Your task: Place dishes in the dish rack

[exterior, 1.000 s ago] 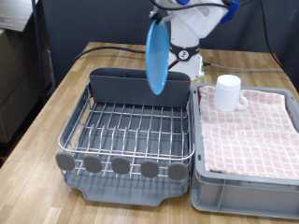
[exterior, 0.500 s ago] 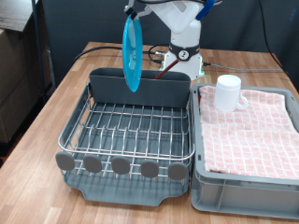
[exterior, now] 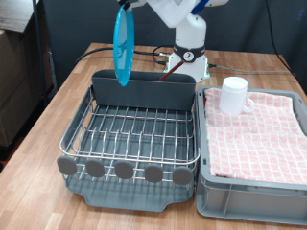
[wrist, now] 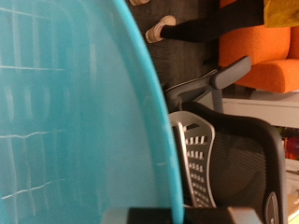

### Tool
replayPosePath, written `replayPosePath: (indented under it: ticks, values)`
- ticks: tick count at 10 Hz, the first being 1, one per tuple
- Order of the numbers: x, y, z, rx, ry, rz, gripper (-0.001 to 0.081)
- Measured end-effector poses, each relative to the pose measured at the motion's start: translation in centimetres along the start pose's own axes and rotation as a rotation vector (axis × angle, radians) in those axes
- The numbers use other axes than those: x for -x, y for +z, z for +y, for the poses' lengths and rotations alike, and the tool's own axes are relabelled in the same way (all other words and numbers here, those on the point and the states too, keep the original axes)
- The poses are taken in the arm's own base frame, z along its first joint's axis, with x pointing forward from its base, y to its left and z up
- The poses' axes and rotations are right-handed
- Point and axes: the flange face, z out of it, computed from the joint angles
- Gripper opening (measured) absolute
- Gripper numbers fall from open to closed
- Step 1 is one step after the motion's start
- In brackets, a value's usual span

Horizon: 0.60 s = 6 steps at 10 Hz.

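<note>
Since its wire slots take dishes edge-on, the one dish rack [exterior: 129, 134] sits below the gripper [exterior: 124, 6], no dishes seen in it; 1 tub [exterior: 251, 196] w/ checked cloth [exterior: 259, 134] off to the side; 1 plate [exterior: 123, 46] hangs on edge beneath the fingers, apparently clamped at its rim; 1 mug [exterior: 235, 95] on the cloth, well apart; spoon not visible.

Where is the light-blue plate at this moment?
In the exterior view the plate hangs on edge, top left, above the dish rack's back compartment, held from above by the gripper.
</note>
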Motion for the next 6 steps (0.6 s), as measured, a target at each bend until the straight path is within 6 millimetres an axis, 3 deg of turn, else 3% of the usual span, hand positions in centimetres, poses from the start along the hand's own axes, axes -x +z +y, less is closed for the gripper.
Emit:
replayPosePath:
  ticks: [6]
  values:
    - [0.1,6.3,-0.9,-0.058,-0.042,0.004,0.0019]
